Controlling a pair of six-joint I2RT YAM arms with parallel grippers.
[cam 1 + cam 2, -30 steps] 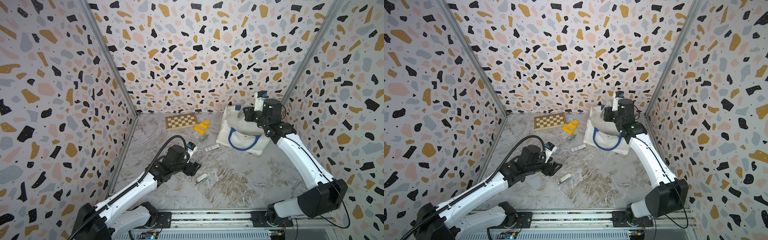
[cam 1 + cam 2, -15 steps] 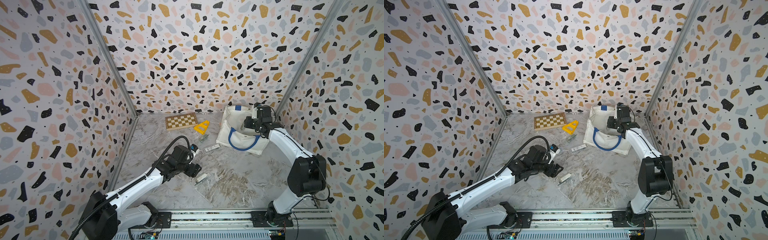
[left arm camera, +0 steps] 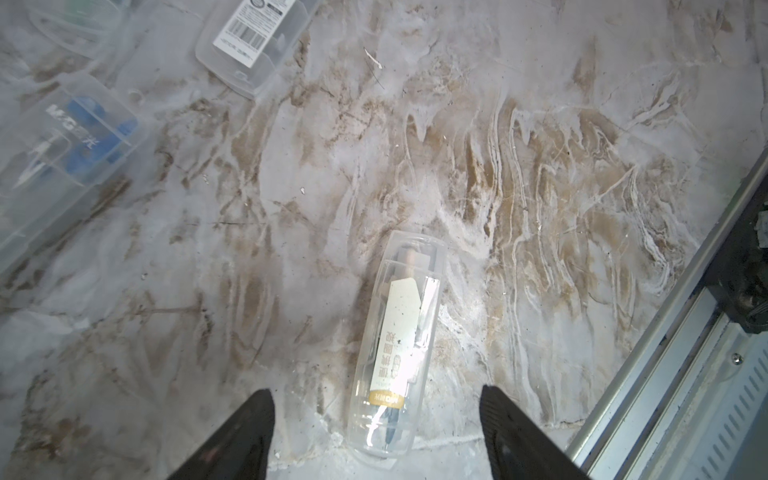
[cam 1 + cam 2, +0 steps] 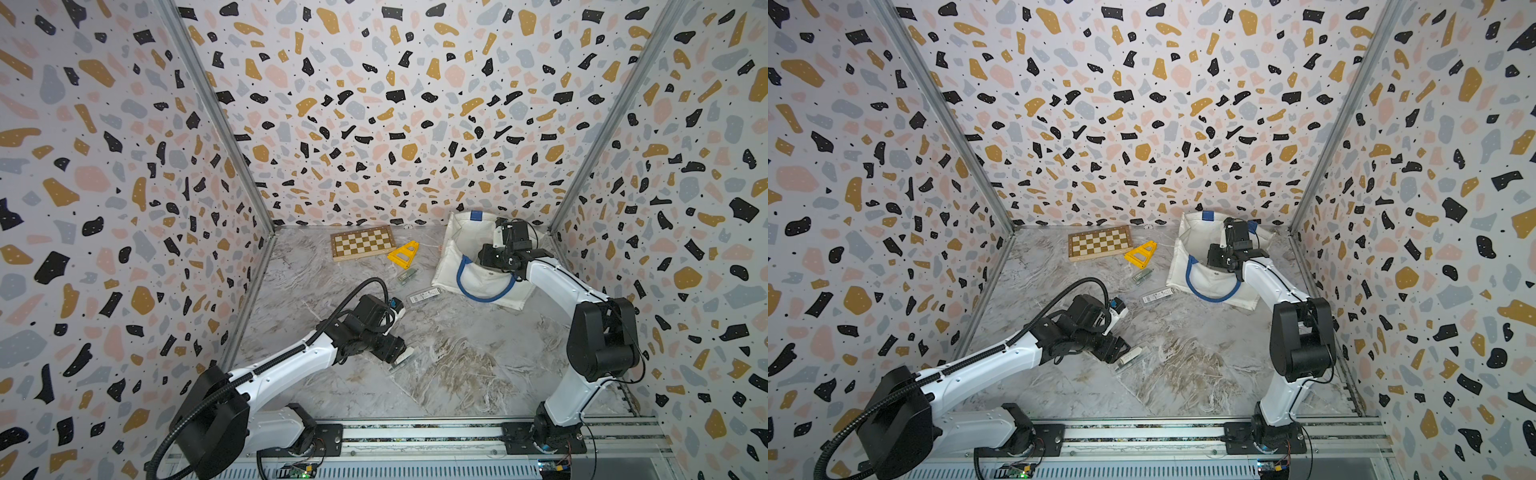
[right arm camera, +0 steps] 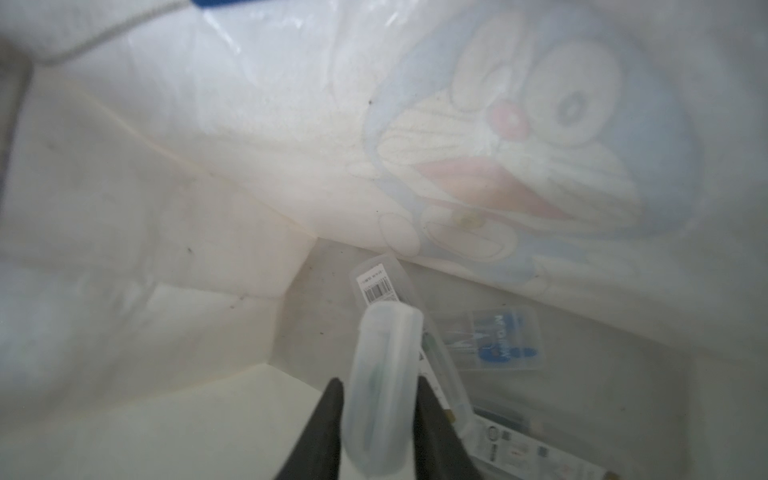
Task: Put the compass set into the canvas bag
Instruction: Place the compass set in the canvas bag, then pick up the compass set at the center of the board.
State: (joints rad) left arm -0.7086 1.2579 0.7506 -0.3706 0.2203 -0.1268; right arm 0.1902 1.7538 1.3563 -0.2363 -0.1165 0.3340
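Down inside the canvas bag [image 4: 455,245], the right gripper [image 5: 379,380] has its jaws a narrow way apart, with a translucent compass-set case [image 5: 384,374] standing on end between them. The case is blurred, and I cannot tell whether the fingers pinch it or merely flank it. Below it on the bag's floor lie what look like three more cases, though the soft focus leaves that count unsure: a barcoded case [image 5: 376,286], a blue-fitted case [image 5: 503,345] and a label-covered case [image 5: 532,453]. The left gripper [image 3: 374,390] hangs low over the desk [image 4: 457,353] with its jaws spread wide. One finger stands on each side of the near end of a clear compass-set case [image 3: 395,340], and neither touches it. The left wrist view shows three further cases on the desk: a sticker-backed case [image 3: 253,37], a blue compass case [image 3: 62,166] and a green-tinted case [image 3: 75,16] cut off by the frame edge. That makes four on the desk. The single bag sits at the far right of the desk, mouth open, with one blue handle loop [image 4: 482,297] hanging down its front. One chessboard [image 4: 363,243] lies against the back wall. One yellow triangular piece [image 4: 403,254] lies just beside it, between board and bag.
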